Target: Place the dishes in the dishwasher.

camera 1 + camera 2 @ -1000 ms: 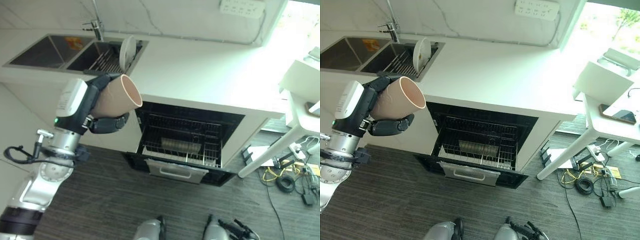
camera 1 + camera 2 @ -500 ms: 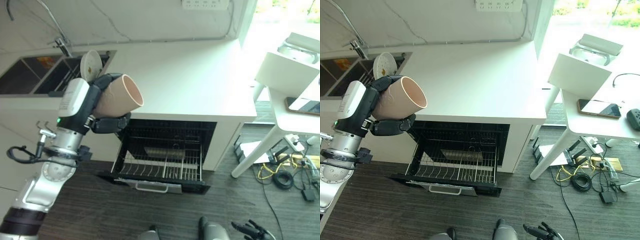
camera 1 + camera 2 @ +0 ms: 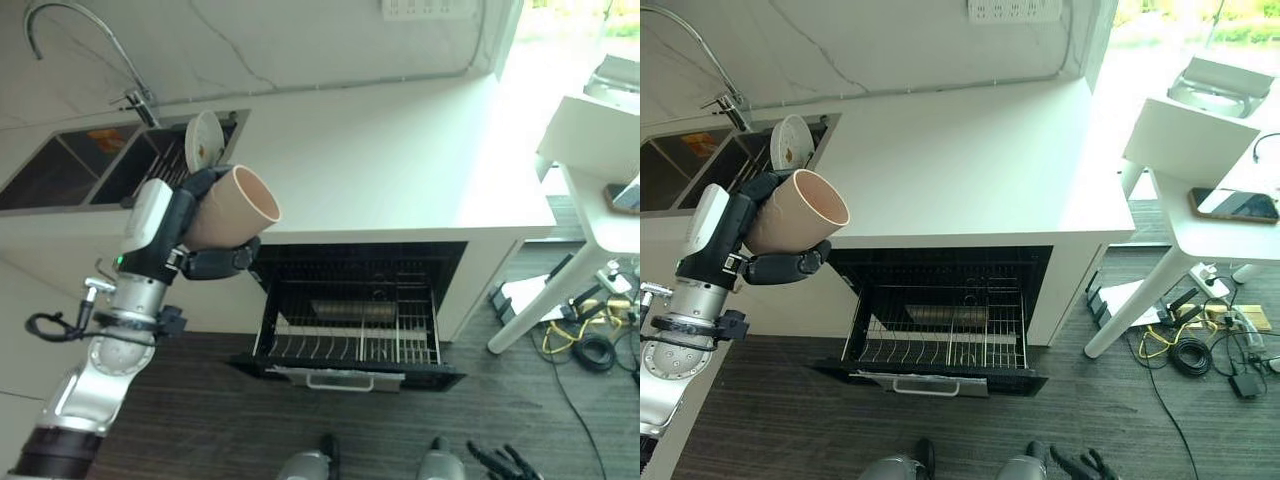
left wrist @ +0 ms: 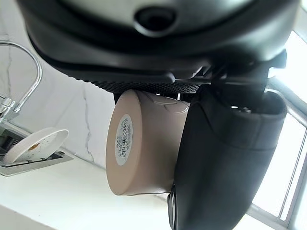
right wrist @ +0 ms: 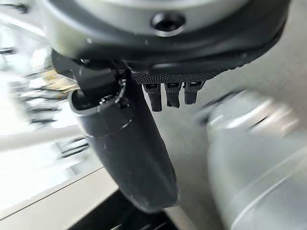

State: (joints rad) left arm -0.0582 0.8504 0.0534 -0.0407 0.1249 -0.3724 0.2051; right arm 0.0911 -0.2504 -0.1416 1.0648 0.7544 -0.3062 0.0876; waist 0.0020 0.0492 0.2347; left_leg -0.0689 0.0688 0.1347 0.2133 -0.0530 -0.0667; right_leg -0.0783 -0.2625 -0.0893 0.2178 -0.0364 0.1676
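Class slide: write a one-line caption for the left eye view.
Left hand holds a tan cup above the open dishwasher's pulled-out rack.

Tan cup [image 3: 232,207] with a paler pinkish inside and a white barcode sticker on its base — silver wire rack [image 3: 352,335] in a black dishwasher [image 3: 360,310] — white countertop [image 3: 400,160], white plate [image 3: 203,138] speckled brown, dark grey striped floor [image 3: 200,420]
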